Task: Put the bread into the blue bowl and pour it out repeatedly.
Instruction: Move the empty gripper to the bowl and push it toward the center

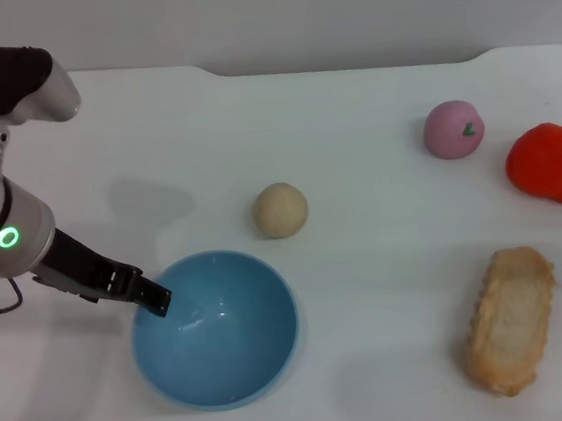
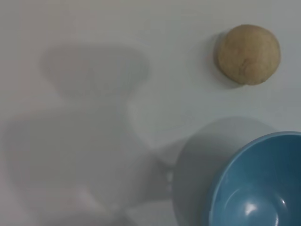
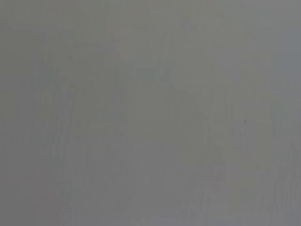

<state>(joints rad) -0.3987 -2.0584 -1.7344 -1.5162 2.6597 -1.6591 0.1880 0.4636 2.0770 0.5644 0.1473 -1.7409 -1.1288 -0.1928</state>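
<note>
From the head view I have the left gripper (image 1: 156, 299) at the far-left rim of the blue bowl (image 1: 224, 337), its dark tip right on or just over the edge; I can't tell whether the fingers are parted or pinched on the rim. The bowl sits upright, its glossy inside facing up, and it holds nothing. The bread (image 1: 512, 319) lies flat on the white table (image 1: 351, 113), well apart from the bowl on my right, close to the table's near edge, with bare surface between the two. A round beige ball (image 1: 280, 211) sits just beyond the bowl (the left wrist view shows them apart). A pink ball (image 1: 453, 129) and a red pepper (image 1: 550, 163) sit farther back on the right. The right gripper is out of sight.
</note>
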